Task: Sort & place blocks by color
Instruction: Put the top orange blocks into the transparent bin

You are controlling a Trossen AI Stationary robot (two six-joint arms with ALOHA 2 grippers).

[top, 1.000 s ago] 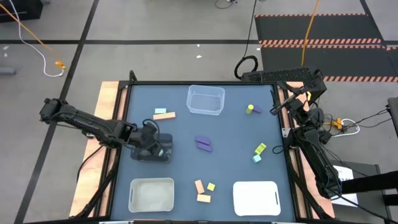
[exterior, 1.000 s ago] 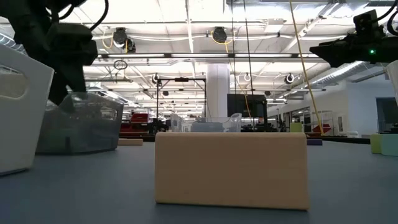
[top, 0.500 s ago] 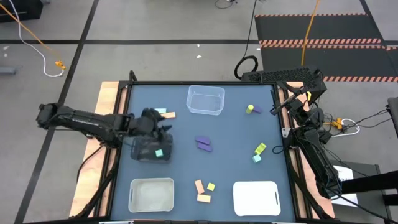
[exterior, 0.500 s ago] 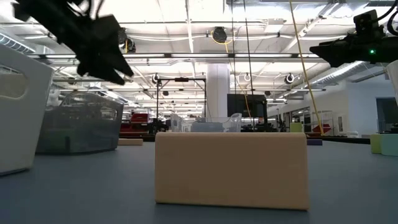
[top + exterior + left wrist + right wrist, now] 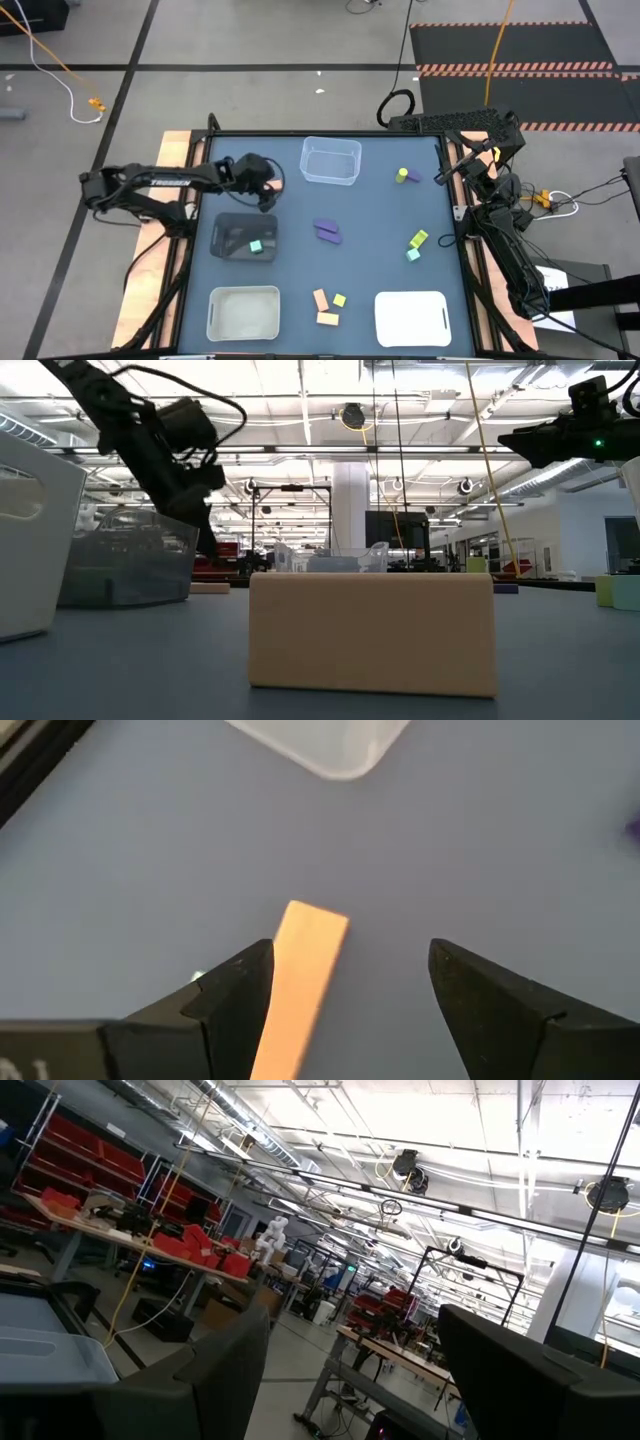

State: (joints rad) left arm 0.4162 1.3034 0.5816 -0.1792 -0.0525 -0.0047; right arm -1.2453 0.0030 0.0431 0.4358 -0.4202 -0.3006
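Near edge: pale orange blocks and a yellow-green cube, unsorted. Mid-left: dark translucent bin now uncovered, teal cube inside, evidently just delivered. Far left: left gripper, moved there, jaws wide and empty, straddling a pale orange bar; likely next pick. Right gripper parked off-table, parted, empty.

The high view looks straight down on the whole table. The low view sits at table height, very near an orange block. The left wrist view looks down closely on the table; the right wrist view faces the room.
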